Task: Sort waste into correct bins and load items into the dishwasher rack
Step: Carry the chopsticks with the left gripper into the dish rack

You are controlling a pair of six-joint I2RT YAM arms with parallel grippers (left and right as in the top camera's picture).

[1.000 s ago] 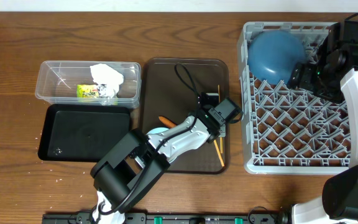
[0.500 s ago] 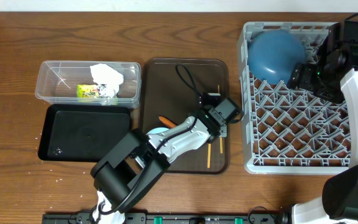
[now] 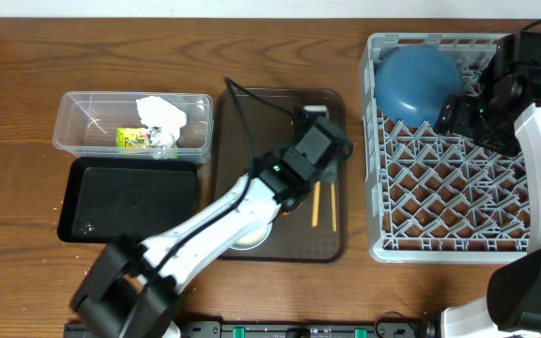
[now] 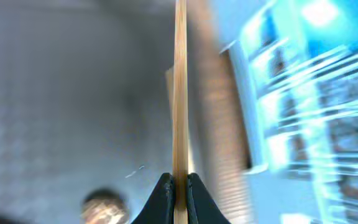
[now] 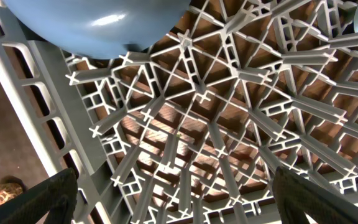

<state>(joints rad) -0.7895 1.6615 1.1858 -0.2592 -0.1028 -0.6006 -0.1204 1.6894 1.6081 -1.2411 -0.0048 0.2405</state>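
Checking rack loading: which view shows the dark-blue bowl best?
Overhead: nearly the whole dark-blue bowl shows, sitting in a corner of the rack. Right wrist shows only part of it at the top edge; left wrist is too blurred.

1. Brown wooden table (image 3: 252,47), grain running left to right.
2. Left side: clear tub (image 3: 92,97) at the back, black tray (image 3: 130,202) in front of it; their edges appear to touch.
3. Centre: brown serving tray (image 3: 332,239), just beside both.
4. Right side: grey rack (image 3: 440,207), near the serving tray, not touching.

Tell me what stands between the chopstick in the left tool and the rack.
Nothing visible lies on the table between. The chopstick, shut in the left tool, need only clear the near wall of the rack; the blue bowl fills one corner.
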